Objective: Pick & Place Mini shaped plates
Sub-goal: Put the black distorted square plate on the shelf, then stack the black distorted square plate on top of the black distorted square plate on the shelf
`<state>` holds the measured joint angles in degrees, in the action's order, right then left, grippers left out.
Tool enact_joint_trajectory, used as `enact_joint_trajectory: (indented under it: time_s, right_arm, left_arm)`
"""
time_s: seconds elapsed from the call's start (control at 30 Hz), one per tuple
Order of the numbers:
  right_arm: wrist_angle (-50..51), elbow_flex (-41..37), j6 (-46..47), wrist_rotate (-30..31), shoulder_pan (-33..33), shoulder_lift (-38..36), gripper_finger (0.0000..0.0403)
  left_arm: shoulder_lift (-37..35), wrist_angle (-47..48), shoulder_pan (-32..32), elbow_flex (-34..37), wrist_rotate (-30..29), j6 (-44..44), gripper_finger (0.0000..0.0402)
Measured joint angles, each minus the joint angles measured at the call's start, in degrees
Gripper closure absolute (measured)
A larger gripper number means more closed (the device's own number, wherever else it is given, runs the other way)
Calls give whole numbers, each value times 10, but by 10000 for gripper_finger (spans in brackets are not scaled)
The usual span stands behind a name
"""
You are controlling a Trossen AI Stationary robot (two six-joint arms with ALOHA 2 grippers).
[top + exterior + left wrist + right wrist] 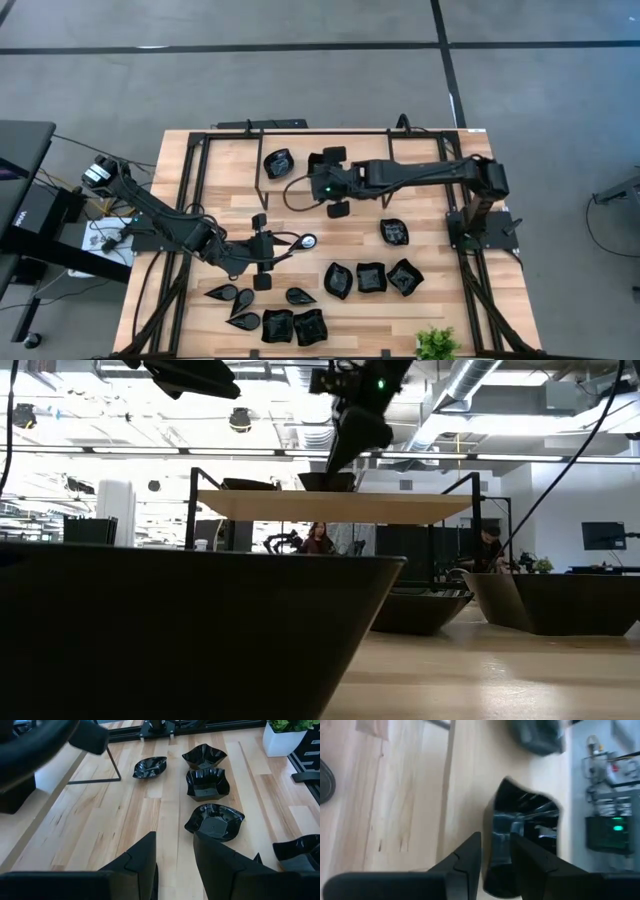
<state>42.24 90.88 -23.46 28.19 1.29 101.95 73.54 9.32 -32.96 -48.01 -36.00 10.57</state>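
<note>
On the pale plank table point(420, 205), glossy wavy-edged black plates point(371, 277).

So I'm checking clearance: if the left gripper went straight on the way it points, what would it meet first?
Probably the wavy black plate just ahead of the left gripper, slightly off its centre line; depth is hard to judge, so it might pass alongside.

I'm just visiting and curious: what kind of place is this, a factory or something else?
Probably a robotics lab or open workshop, not a factory line. Two robot arms are mounted on a wooden table set with small black plates, and behind it is a big room with exposed ceiling ducts and people at desks.
</note>
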Motion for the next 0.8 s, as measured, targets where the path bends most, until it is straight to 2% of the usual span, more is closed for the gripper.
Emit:
enact_joint_trajectory:
  time_s: [0.07, 0.23, 0.5, 0.63, 0.8]
  right_arm:
    - [23, 30, 0, 21, -12, 0, 306]
    - [91, 104, 21, 21, -48, -1, 306]
    - [289, 215, 108, 19, -166, -5, 307]
    - [330, 201, 217, 15, -229, -39, 307]
    - [300, 87, 394, 13, -304, -85, 307]
  left_arm:
    - [0, 0, 0, 0, 0, 0, 268]
    - [0, 0, 0, 0, 0, 0, 268]
    - [0, 0, 0, 0, 0, 3, 268]
    - [0, 0, -4, 0, 0, 4, 268]
    - [0, 0, -5, 0, 0, 4, 268]
